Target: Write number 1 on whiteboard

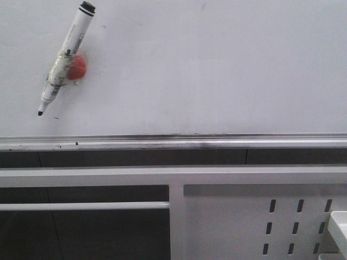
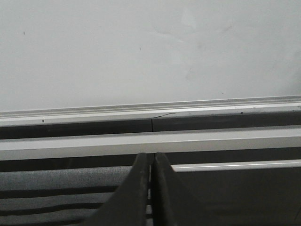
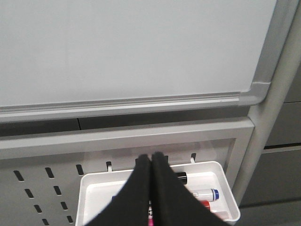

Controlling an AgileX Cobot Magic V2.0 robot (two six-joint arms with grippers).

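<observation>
Starting means fetching the marker [image 1: 65, 57] stuck to the blank whiteboard [image 1: 217, 70]; both grippers, left [image 2: 151, 188] and right [image 3: 151, 188], sit pinched together, so one must widen before grasping squarely.

The front view faces the whiteboard [image 1: 217, 65] squarely and close, its ledge [image 1: 173, 142] crossing the frame. Both wrist views look at that board from lower, the right one at its lower right corner, above a tray [image 3: 89, 188].

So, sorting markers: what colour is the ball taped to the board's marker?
Red, clearest in the front view.
</observation>
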